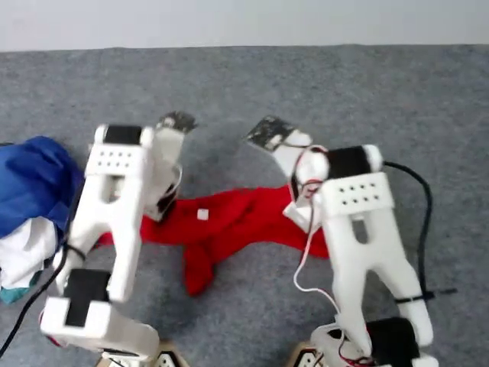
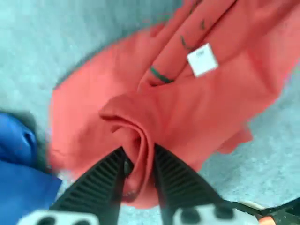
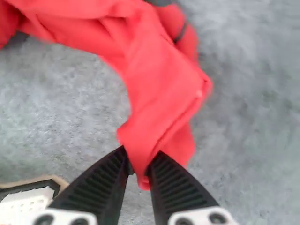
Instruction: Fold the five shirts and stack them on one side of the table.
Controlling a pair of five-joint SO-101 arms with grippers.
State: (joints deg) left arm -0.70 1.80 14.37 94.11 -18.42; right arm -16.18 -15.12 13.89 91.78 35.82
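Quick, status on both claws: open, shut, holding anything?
Left claw: shut on the crumpled red cloth shirt.
Right claw: shut on the same shirt.

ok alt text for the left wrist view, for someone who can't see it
The left gripper pinches a bunched fold of the red shirt between its black ribbed fingers. The shirt lies crumpled on the grey table, a white tag showing, with blue cloth beside it.
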